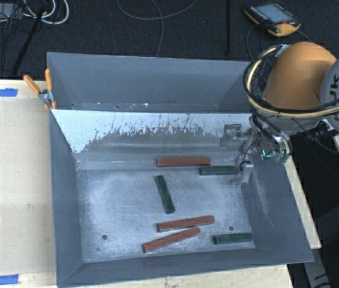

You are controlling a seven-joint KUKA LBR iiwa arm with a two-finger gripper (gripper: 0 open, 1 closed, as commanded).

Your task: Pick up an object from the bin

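Camera view: gripper (242, 171), opening not discernible, low at far right of bin (157, 95), at or just beside right end of dark green bar (217, 170), whose long axis runs left-right, extending leftward toward red-brown bar (183, 161).

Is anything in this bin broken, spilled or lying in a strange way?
Nothing stands out. Three red sticks and three green sticks lie loose and flat at mixed angles, and none looks broken. The bin has dark scratches on its back wall, which look like plain wear.
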